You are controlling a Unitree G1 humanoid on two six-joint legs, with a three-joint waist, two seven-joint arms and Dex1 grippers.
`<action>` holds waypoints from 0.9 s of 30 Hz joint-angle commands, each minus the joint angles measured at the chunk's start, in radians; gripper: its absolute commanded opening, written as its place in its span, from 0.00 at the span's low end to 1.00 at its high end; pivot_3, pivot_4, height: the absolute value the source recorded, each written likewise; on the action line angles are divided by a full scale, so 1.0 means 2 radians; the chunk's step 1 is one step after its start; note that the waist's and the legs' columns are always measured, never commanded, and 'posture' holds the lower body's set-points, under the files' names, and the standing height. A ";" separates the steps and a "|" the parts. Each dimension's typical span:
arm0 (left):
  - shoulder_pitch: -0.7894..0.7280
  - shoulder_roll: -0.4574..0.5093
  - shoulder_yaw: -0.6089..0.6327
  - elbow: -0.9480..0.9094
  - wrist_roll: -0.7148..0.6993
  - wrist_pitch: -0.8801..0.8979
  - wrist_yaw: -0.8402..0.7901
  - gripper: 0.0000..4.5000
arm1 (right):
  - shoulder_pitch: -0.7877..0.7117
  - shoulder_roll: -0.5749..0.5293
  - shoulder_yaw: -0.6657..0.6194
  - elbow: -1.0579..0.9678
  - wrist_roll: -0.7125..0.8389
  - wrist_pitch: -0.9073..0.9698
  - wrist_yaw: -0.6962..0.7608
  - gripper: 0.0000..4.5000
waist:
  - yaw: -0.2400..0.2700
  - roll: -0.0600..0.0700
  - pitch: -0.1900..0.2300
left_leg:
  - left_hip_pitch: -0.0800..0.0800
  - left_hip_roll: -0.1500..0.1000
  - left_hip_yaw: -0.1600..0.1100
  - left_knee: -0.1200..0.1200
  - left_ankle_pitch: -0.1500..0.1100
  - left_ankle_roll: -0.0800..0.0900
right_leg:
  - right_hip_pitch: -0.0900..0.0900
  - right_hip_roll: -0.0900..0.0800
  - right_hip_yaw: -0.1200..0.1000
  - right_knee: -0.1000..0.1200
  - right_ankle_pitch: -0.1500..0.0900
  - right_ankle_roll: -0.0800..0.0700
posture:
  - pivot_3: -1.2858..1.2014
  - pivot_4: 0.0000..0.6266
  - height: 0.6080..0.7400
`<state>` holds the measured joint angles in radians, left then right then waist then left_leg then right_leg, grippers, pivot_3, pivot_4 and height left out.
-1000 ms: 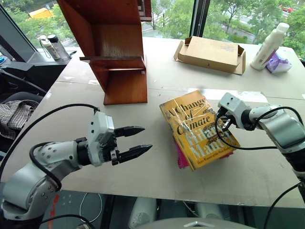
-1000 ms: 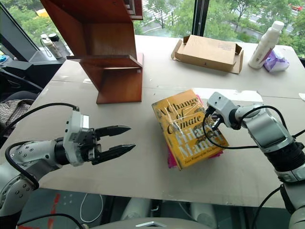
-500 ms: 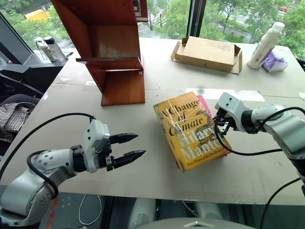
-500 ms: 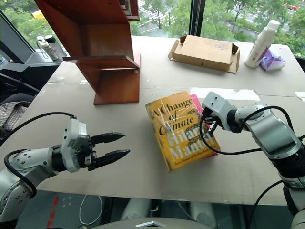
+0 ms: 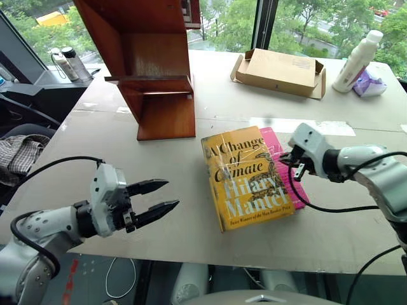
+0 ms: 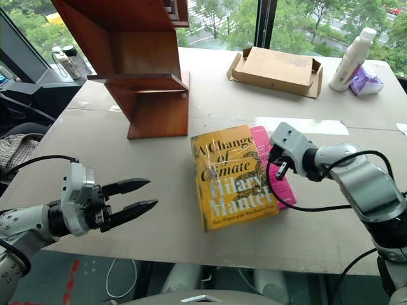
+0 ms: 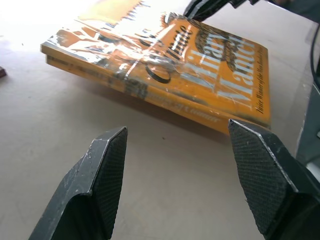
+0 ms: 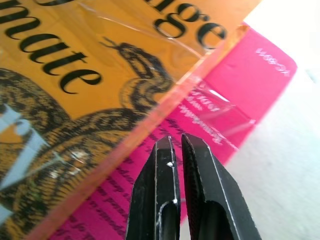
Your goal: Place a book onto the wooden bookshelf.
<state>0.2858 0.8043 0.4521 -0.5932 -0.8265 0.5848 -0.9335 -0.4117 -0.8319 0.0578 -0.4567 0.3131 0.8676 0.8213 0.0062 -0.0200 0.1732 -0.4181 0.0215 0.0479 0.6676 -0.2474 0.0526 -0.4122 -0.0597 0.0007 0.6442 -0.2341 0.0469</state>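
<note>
The book (image 5: pixel 248 178), a yellow-gold hardback with a glossy cover, lies flat on the table on top of a slimmer pink book (image 5: pixel 287 166). My right gripper (image 5: pixel 284 159) is shut with nothing between its fingers. Its tips (image 8: pixel 175 142) hover at the yellow book's right edge, over the pink cover. My left gripper (image 5: pixel 162 198) stands open above the table to the left of the book (image 7: pixel 165 65), apart from it and pointing at its spine side. The wooden bookshelf (image 5: pixel 152 63) stands at the back left.
A flat cardboard box (image 5: pixel 280 71) lies at the back. A white bottle (image 5: pixel 358 60) and a purple packet (image 5: pixel 371 84) are at the far right. Small bottles (image 5: pixel 67 62) stand beyond the shelf, and the table's front edge runs just below both arms.
The yellow book has slid and turned to the left off the pink one, with my shut right gripper following its edge. My left gripper has drawn back to the left, still open.
</note>
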 commanded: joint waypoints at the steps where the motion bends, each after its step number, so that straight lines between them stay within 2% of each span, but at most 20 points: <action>1: 0.005 -0.005 0.028 0.011 -0.065 0.054 0.031 0.73 | 0.061 -0.028 -0.151 0.002 0.093 -0.073 0.114 0.13 | 0.002 0.000 0.000 | 0.000 0.000 0.000 0.000 0.000 0.000 | 0.000 0.000 0.000 0.000 0.000 0.000 | 0.52 0.24 1.00; 2: 0.004 -0.005 0.032 0.020 -0.087 0.075 0.040 0.73 | 0.082 -0.031 -0.186 0.004 0.118 -0.084 0.142 0.18 | 0.003 0.000 0.000 | 0.000 0.000 0.000 0.000 0.000 0.000 | 0.000 0.001 0.000 0.000 0.000 0.000 | 0.52 0.24 1.00; 3: 0.002 -0.002 0.034 0.029 -0.103 0.092 0.046 0.73 | 0.098 -0.033 -0.210 0.005 0.137 -0.089 0.160 0.32 | 0.003 0.000 0.000 | 0.001 0.000 0.000 0.000 0.000 0.000 | 0.001 0.002 0.000 0.000 0.000 0.001 | 0.52 0.24 1.00; 5: -0.006 0.008 0.035 0.050 -0.150 0.136 0.058 0.73 | 0.128 -0.036 -0.251 0.008 0.165 -0.106 0.194 0.50 | 0.003 0.000 0.000 | 0.001 0.001 -0.001 0.000 0.000 0.000 | 0.001 0.003 0.000 0.000 0.000 0.000 | 0.52 0.24 1.00; 7: -0.039 0.021 0.018 0.089 -0.222 0.205 0.107 0.73 | 0.168 -0.047 -0.290 0.001 0.192 -0.111 0.238 0.71 | 0.003 0.000 0.000 | 0.001 0.001 -0.001 0.000 0.000 0.000 | 0.001 0.003 0.000 0.001 0.000 0.000 | 0.52 0.24 1.00; 8: -0.055 0.027 0.011 0.108 -0.254 0.236 0.131 0.73 | 0.181 -0.052 -0.301 -0.003 0.204 -0.110 0.249 0.83 | 0.003 0.000 0.000 | 0.001 0.001 -0.001 0.000 0.000 0.000 | 0.001 0.003 0.000 0.001 0.000 0.000 | 0.52 0.24 1.00; 10: -0.083 0.036 0.000 0.141 -0.301 0.275 0.160 0.73 | 0.200 -0.062 -0.313 -0.017 0.223 -0.103 0.259 0.99 | 0.003 0.000 0.000 | 0.002 0.001 -0.001 0.001 0.000 0.000 | 0.001 0.003 0.000 0.002 0.000 0.000 | 0.52 0.24 1.00; 12: -0.118 0.040 -0.025 0.190 -0.358 0.313 0.208 0.73 | 0.226 -0.072 -0.324 -0.031 0.227 -0.107 0.270 0.99 | 0.003 0.000 0.000 | 0.002 0.001 -0.001 0.001 0.000 0.000 | 0.001 0.003 0.000 0.003 0.000 0.000 | 0.52 0.24 1.00; 18: -0.231 -0.003 -0.122 0.312 -0.449 0.371 0.320 0.73 | 0.260 -0.057 -0.376 -0.055 0.276 -0.100 0.243 0.99 | 0.004 -0.001 0.000 | 0.002 0.000 -0.001 0.002 0.000 0.000 | 0.001 0.003 0.000 0.004 0.000 0.001 | 0.52 0.24 1.00; 21: -0.284 -0.038 -0.154 0.355 -0.452 0.381 0.341 0.73 | 0.269 -0.052 -0.391 -0.060 0.297 -0.098 0.230 0.99 | 0.004 -0.001 0.000 | 0.002 0.000 -0.001 0.002 0.000 0.000 | 0.001 0.003 0.000 0.004 0.001 0.002 | 0.52 0.24 1.00; 27: -0.354 -0.115 -0.188 0.405 -0.392 0.386 0.334 0.73 | 0.302 -0.049 -0.399 -0.082 0.302 -0.106 0.212 0.99 | 0.003 -0.001 -0.001 | 0.002 0.000 0.000 0.002 0.000 0.000 | 0.001 0.003 0.000 0.004 0.000 0.001 | 0.52 0.24 1.00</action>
<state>-0.4159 0.5856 0.0855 0.2160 -1.6298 1.3478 -0.2450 0.1913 -0.9298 -0.7011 -0.5919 0.8953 0.6676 1.2549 0.0123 -0.0221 0.1721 -0.4146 0.0211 0.0474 0.6717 -0.2472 0.0529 -0.4099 -0.0540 0.0022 0.6526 -0.2334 0.0487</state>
